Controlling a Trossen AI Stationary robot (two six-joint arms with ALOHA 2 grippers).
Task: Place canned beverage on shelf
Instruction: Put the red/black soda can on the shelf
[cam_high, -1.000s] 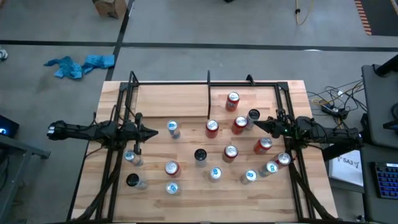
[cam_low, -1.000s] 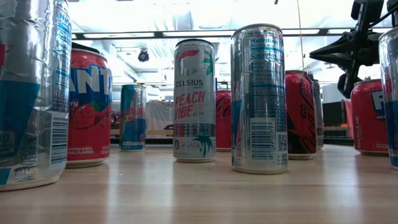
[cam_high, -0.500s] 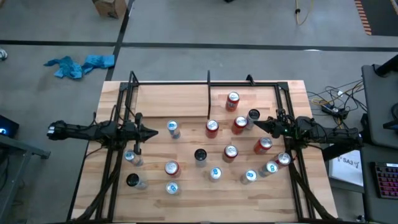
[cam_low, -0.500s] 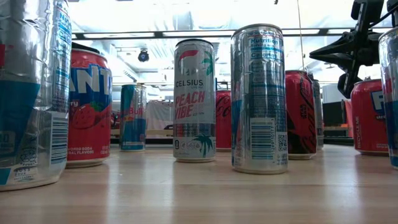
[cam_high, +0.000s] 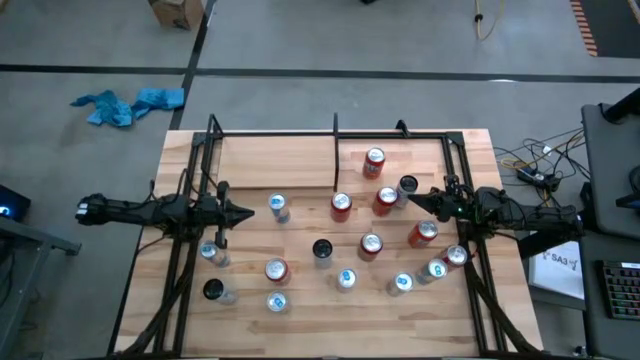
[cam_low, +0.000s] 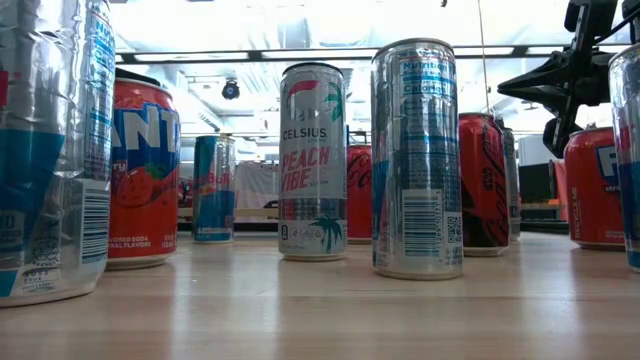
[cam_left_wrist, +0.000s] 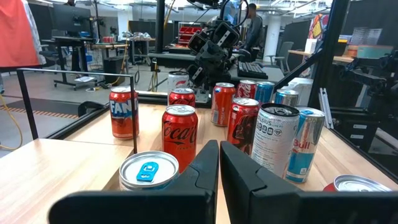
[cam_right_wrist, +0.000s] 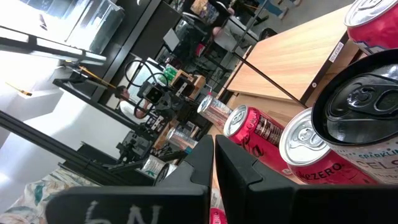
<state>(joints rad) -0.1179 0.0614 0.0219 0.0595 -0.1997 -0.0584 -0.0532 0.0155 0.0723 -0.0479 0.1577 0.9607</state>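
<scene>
High view shows me both the left gripper (cam_high: 246, 212) and right gripper (cam_high: 415, 200) closed and empty, no can on the shelf yet; next I must open on a can.

Shelf (cam_high: 400, 135): wide raised wooden board, left of the black divider; no can on it, all cans loose outside.
</scene>
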